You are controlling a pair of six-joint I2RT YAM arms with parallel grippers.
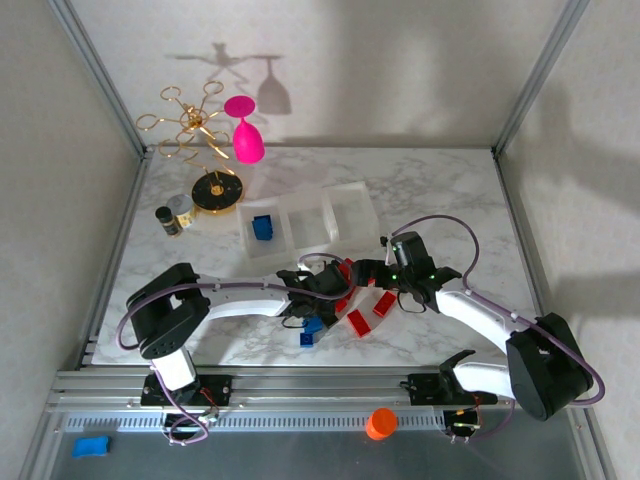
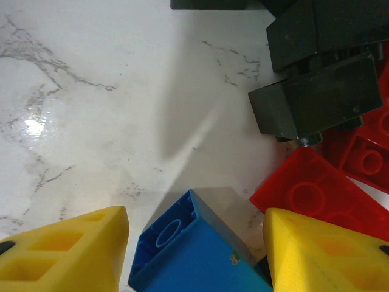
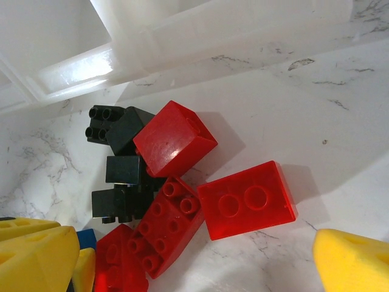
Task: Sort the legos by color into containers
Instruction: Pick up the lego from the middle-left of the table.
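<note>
White, grey-veined marble top (image 1: 440,190) between pale walls, seen from overhead. Across its upper middle, the containers (image 1: 352,212): three translucent compartments joined in a row, with a lone blue brick (image 1: 262,227) lying in the leftmost. Just below that tray, at frame centre, the legos (image 1: 352,305) in a loose heap of red, black and blue, with the left arm (image 1: 240,298) and right arm (image 1: 480,310) bent in over it, wrists close together.

Left gripper (image 2: 196,240), in its wrist view: yellow fingers (image 2: 67,249) apart at the lower corners, flanking a tilted blue brick (image 2: 182,258), hollow underside showing. Cannot tell whether pressed onto it or just short of it. Right gripper (image 3: 188,246): fingers (image 3: 355,261) spread wide at the lower corners, clamped on nothing, poised over red bricks (image 3: 246,199) and black bricks (image 3: 121,170) near the tray wall at the top of that frame.

Likely troubles from here:
- a pinch on slanted faces, so a brick pivoting or squirting out
- a red neighbour (image 2: 310,194) just beside the finger at lower right, apt to be dragged along
- two wrists crowding one heap, hence a knock or a scattered pile
- a close on the packed reds and blacks catching two colours at once, and so a wrong colour in a compartment

No brand, label or lettering legible anywhere; stud tops too blurred to read
</note>
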